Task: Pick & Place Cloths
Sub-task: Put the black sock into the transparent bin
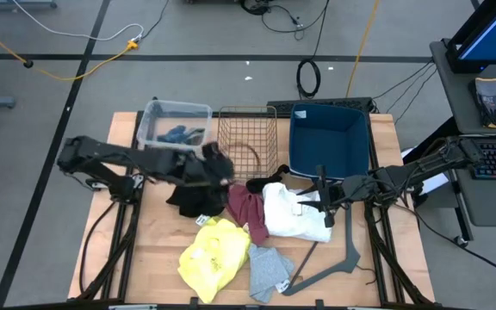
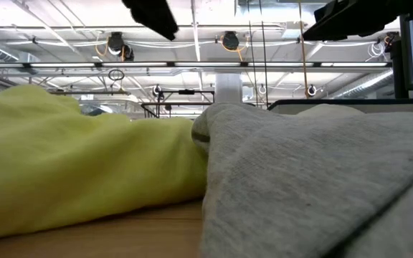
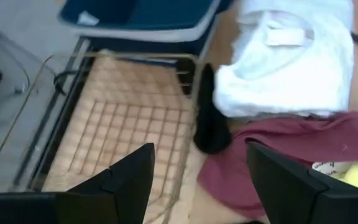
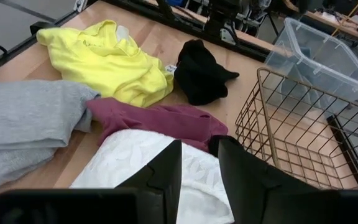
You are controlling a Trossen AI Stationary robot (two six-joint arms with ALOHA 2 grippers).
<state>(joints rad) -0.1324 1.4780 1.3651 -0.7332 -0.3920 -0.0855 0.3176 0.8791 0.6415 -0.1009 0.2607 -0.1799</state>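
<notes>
My left gripper [image 1: 222, 168] [image 3: 201, 149] is open and holds nothing, hovering at the wire basket's near left corner above the black cloth [image 1: 195, 200]. My right gripper [image 1: 321, 205] [image 4: 199, 144] is raised over the white cloth [image 1: 291, 215], its fingers close together. The maroon cloth [image 1: 248, 211] lies between the black and white ones. Nearer the table's front lie the yellow cloth [image 1: 213, 254] and a grey cloth [image 1: 268, 271]. A teal-blue cloth [image 1: 175, 133] lies inside the clear bin. A narrow black piece [image 3: 210, 118] rests by the basket's corner. My right gripper holds nothing above the white cloth [image 4: 197, 177], slanting down from the table's right side. The cloth shows through the narrow gap between the fingers. It still lies on the table beside the maroon cloth [image 4: 160, 118].
Along the far edge stand a clear bin [image 1: 158, 112], a wire basket [image 1: 248, 142] and a blue bin [image 1: 328, 138]. A grey angled bar [image 1: 334, 258] lies at the near right. Bare wood shows at the table's near left [image 1: 145, 250].
</notes>
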